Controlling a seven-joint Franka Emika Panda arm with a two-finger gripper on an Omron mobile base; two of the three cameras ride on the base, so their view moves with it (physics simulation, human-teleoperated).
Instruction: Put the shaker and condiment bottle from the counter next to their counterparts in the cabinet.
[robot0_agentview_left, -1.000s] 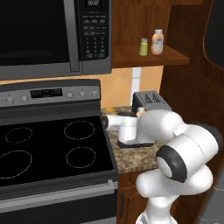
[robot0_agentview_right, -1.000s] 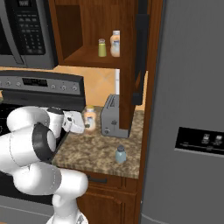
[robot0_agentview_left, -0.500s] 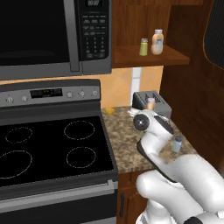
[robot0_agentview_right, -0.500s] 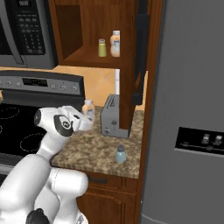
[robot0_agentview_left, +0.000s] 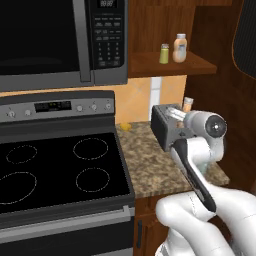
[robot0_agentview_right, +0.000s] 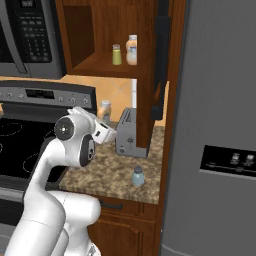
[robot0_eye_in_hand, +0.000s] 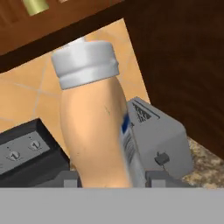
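My gripper (robot0_eye_in_hand: 113, 180) is shut on the condiment bottle (robot0_eye_in_hand: 94, 127), a pale-orange bottle with a grey-white cap, held upright above the counter (robot0_agentview_right: 107, 172) just left of the toaster (robot0_agentview_right: 127, 139). From the base, the bottle (robot0_agentview_right: 104, 111) rises above my hand, and its cap (robot0_agentview_left: 187, 103) peeks over my wrist. The pale teal shaker (robot0_agentview_right: 138, 176) stands near the counter's front edge. On the cabinet (robot0_agentview_right: 107, 62) shelf stand the counterparts: a yellow-green shaker (robot0_agentview_right: 116, 54) and an orange bottle (robot0_agentview_right: 132, 50).
A black microwave (robot0_agentview_left: 55, 40) hangs left of the cabinet, over the stove (robot0_agentview_left: 55, 170). A grey fridge (robot0_agentview_right: 220, 125) walls the counter's right end. The cabinet's open door (robot0_agentview_right: 161, 55) juts out beside the shelf.
My arm has swung and folded, and the held bottle has risen from low over the counter to beside the toaster's top. The teal shaker has not moved.
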